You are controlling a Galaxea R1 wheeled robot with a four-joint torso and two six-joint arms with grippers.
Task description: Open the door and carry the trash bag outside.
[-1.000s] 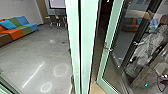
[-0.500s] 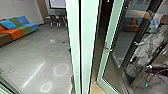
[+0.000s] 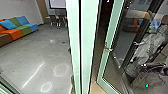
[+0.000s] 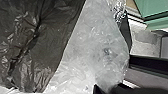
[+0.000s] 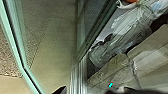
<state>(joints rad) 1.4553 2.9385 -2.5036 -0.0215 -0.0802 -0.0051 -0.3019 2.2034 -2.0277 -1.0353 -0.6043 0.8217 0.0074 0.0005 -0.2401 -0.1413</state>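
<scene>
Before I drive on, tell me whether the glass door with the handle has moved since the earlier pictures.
No: in the head view, the glass door stands at the same angle beside the pale green post as before.

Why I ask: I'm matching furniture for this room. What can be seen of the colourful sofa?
The sofa is low and long, with a backrest, and stands on the grey floor along the pale wall. Its upholstery comes in blocks of brown, orange, green and blue, blue at the far end. A bright blue cushion leans against the backrest. The picture's edge cuts off the near end. Whether the covering is cloth or vinyl, I cannot tell.
</scene>
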